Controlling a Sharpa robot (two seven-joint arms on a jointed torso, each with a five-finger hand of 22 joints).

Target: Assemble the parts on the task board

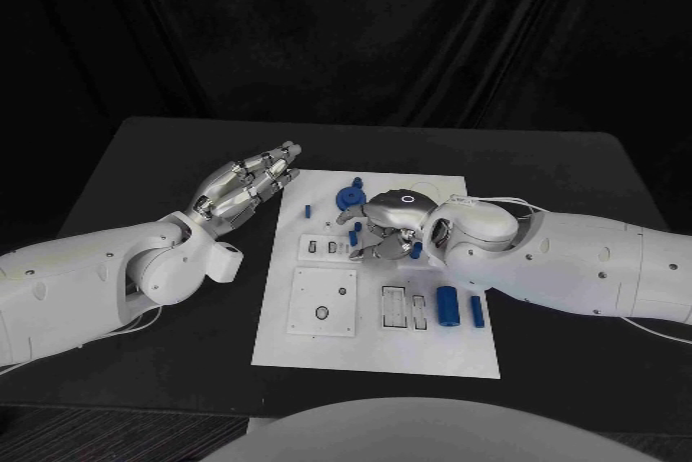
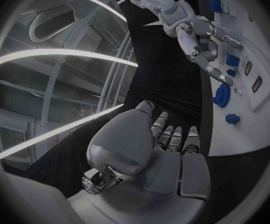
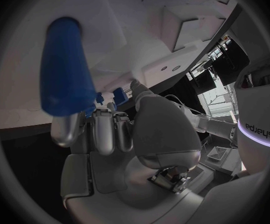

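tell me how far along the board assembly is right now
Early to midway, at a guess. Some blue parts already stand upright near the blue gear on the task board. The right hand holds nothing. Two blue cylinders lie loose. The left hand hovers open.

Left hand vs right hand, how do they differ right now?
The left hand lies off the task board over the black table, its fingers straight; the right hand is over the board's middle, its fingers curled down. The left hand holds nothing; the right hand holds nothing either. Both are silver, on white arms.
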